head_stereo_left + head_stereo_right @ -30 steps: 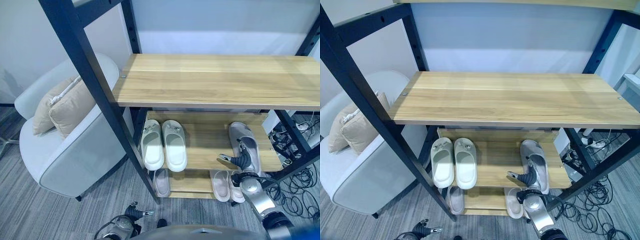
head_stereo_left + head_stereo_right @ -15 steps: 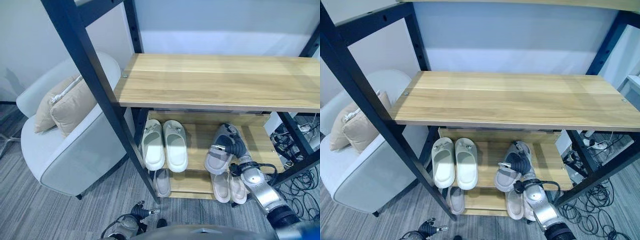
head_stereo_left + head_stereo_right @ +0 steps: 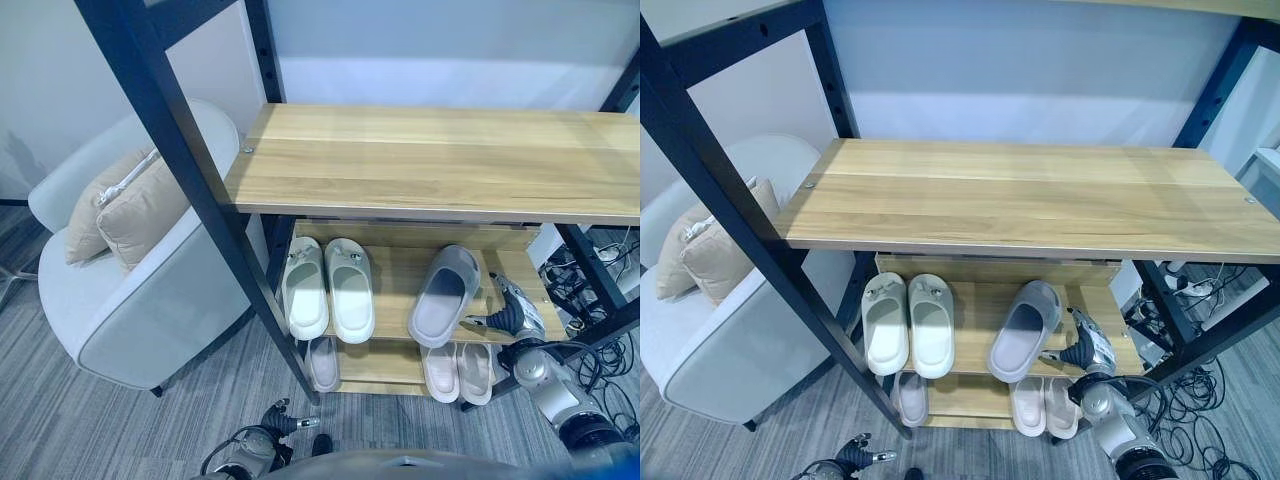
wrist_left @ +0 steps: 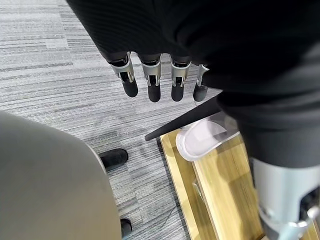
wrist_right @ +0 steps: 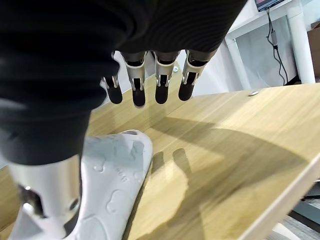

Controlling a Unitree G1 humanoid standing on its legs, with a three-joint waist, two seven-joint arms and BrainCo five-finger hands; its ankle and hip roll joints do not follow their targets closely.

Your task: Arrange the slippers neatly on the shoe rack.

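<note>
A grey slipper [image 3: 443, 295] lies slanted, toe to the back, on the rack's middle shelf [image 3: 395, 270]. A white pair [image 3: 305, 288] [image 3: 350, 290] stands side by side at that shelf's left end. My right hand [image 3: 505, 318] hovers over the shelf's right end, open and a little apart from the grey slipper. In the right wrist view its straight fingers [image 5: 156, 75] hang above bare wood, with a pale slipper [image 5: 112, 192] beside the thumb. My left hand [image 3: 272, 425] is low by the floor, its fingers [image 4: 152, 82] straight and holding nothing.
The bottom shelf holds one slipper [image 3: 323, 362] at the left and a pale pair [image 3: 456, 370] at the right. A white armchair [image 3: 150, 300] with cushions stands left of the rack's black post [image 3: 205, 200]. Loose cables [image 3: 600, 275] lie on the floor at the right.
My right hand moved the grey slipper from the shelf's right end toward the middle and drew back right. The left hand has stayed low.
</note>
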